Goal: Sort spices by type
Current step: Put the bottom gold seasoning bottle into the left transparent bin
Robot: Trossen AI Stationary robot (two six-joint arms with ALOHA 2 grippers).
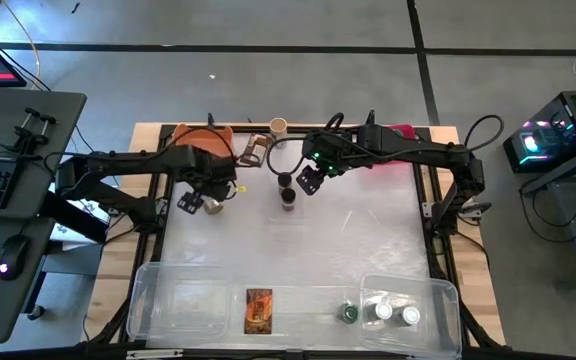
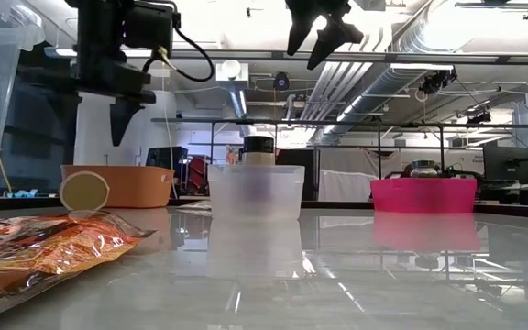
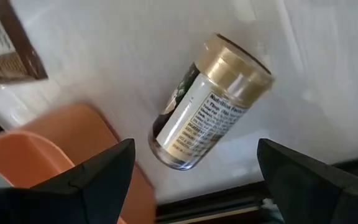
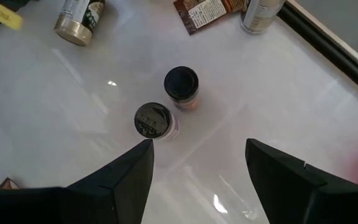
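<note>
A tan-capped spice jar (image 3: 210,99) lies on its side on the white table, next to the orange bin (image 3: 42,155). My left gripper (image 3: 194,149) hovers above it, open, one finger on either side and clear of it. Two dark-capped jars (image 4: 181,84) (image 4: 153,120) stand upright near the table's middle. My right gripper (image 4: 199,146) hangs open high above them (image 1: 308,180). A brown packet (image 1: 256,148) lies and a tan-capped jar (image 1: 278,126) stands at the far edge.
The orange bin (image 1: 203,135) stands at the far left and a pink bin (image 1: 398,132) at the far right. Clear tubs (image 1: 183,305) line the near edge. One holds two white-capped jars, with a green-capped jar (image 1: 349,314) just to its left. An orange packet (image 1: 258,310) lies between them.
</note>
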